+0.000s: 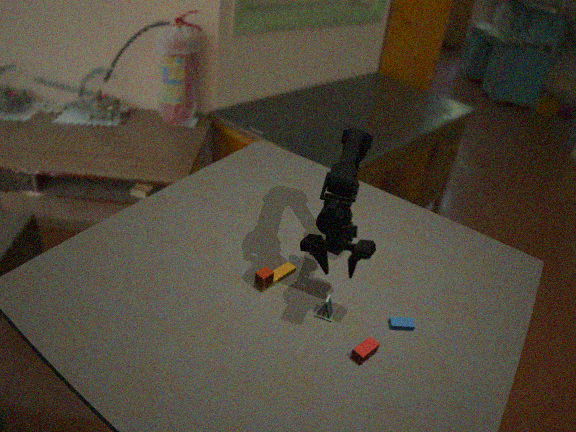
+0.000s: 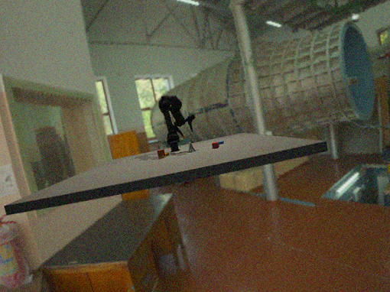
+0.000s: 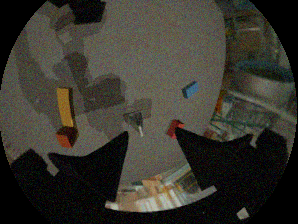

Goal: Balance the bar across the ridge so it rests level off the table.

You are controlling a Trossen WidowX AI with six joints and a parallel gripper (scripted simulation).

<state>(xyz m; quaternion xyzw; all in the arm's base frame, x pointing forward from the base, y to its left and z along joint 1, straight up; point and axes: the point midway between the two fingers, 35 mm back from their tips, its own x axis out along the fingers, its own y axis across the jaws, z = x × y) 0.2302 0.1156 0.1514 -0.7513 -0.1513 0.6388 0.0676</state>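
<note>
The bar (image 1: 285, 271) (image 3: 65, 107) is yellow, with an orange-red block (image 1: 264, 278) (image 2: 160, 154) (image 3: 66, 136) at one end. It lies on the table, away from the ridge. The ridge (image 1: 325, 310) (image 2: 191, 148) (image 3: 134, 120) is a small grey wedge with a narrow top, standing on the table with nothing on it. My gripper (image 1: 339, 275) (image 2: 188, 133) (image 3: 152, 132) is open and empty, held above the table near the ridge, to the bar's right in the top view.
A red block (image 1: 365, 351) (image 2: 215, 145) (image 3: 174, 128) and a blue block (image 1: 401, 323) (image 2: 221, 143) (image 3: 190, 89) lie on the table (image 1: 200, 325) (image 2: 130, 174), to the right of the ridge in the top view. The arm's shadow falls around the bar and ridge.
</note>
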